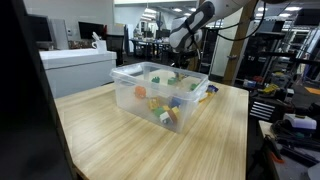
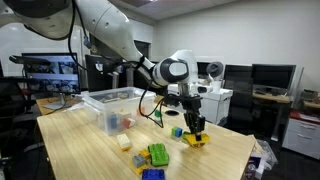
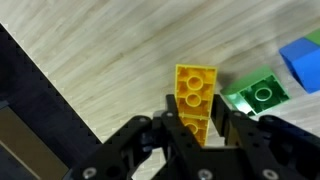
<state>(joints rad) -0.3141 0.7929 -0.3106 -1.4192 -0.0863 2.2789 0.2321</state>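
**Yellow brick in the grip, down at the table's end**

The yellow brick (image 3: 195, 95) sits between the fingers (image 3: 160, 135) of the gripper (image 3: 196, 122), which is closed narrow on its two long sides, hollow underside facing the wrist camera. In an exterior view the same yellow brick (image 2: 195, 140) hangs under the gripper (image 2: 194, 122) low over the far end of the table (image 2: 90, 150). Whether it touches the wood or sits just above it cannot be told.

Just beside it in the wrist view lies a green brick (image 3: 255, 95), apart from the fingers, and past that a blue brick (image 3: 303, 60) at the frame edge. Both rest on the table (image 3: 100, 50).

Farther out, more loose pieces lie on the wood: a green stack (image 2: 158, 154) and a blue piece (image 2: 152, 174) near the front edge. The clear bin (image 2: 110, 105) stands well apart from the gripper. In an exterior view the bin (image 1: 125, 95) holds several coloured blocks (image 1: 165, 115).

As a judgement: the grasp looks made and firm. The brick is outside the bin among the loose pieces, and a good number of blocks remain inside.
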